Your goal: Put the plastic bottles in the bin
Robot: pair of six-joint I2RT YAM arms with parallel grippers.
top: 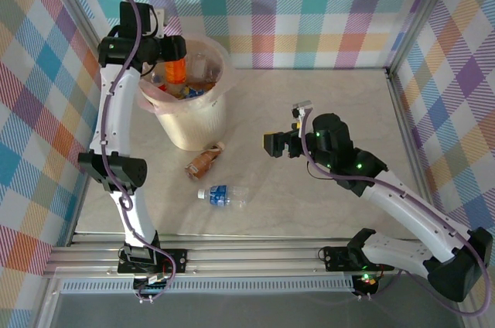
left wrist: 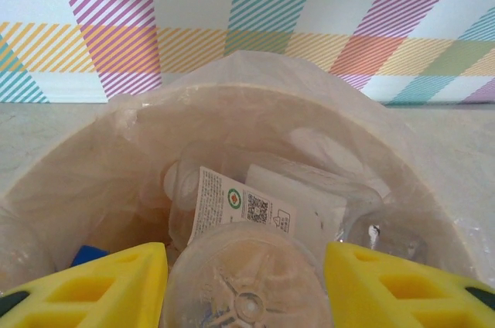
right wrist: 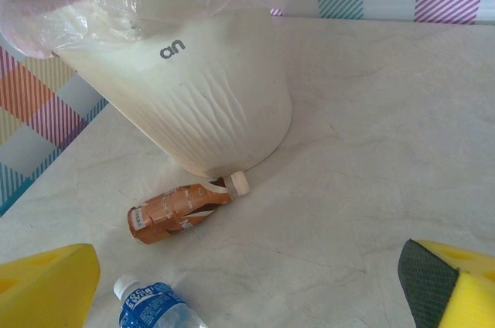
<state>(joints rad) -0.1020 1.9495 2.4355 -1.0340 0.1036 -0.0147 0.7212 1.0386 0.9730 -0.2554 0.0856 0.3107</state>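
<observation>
1. Nearly there: at ten o'clock on the tabletop (top: 309, 96), the bin (top: 193, 123) already holds several plastic bottles inside its translucent liner. Their labels and clear walls show in the left wrist view.
2. Directly over the bin's mouth, the left fingers (left wrist: 93, 289) sit against both sides of a clear bottle (left wrist: 244, 289), its round base towards the camera. They look clamped on it, poised for the drop.
3. At the bin's five o'clock, right at its foot, a brown bottle (top: 204, 162) lies on its side with its pale cap pointing at the bin wall.
4. At the brown bottle's five o'clock, near it but apart, a blue-labelled bottle (top: 224, 195) lies flat on the tabletop.
5. At three o'clock from that pair, the right fingers (right wrist: 46, 285) stand spread wide and empty above bare tabletop, facing both bottles.
6. Most of the job looks done: one bottle is left to release into the bin, and two are left to collect from the tabletop.
</observation>
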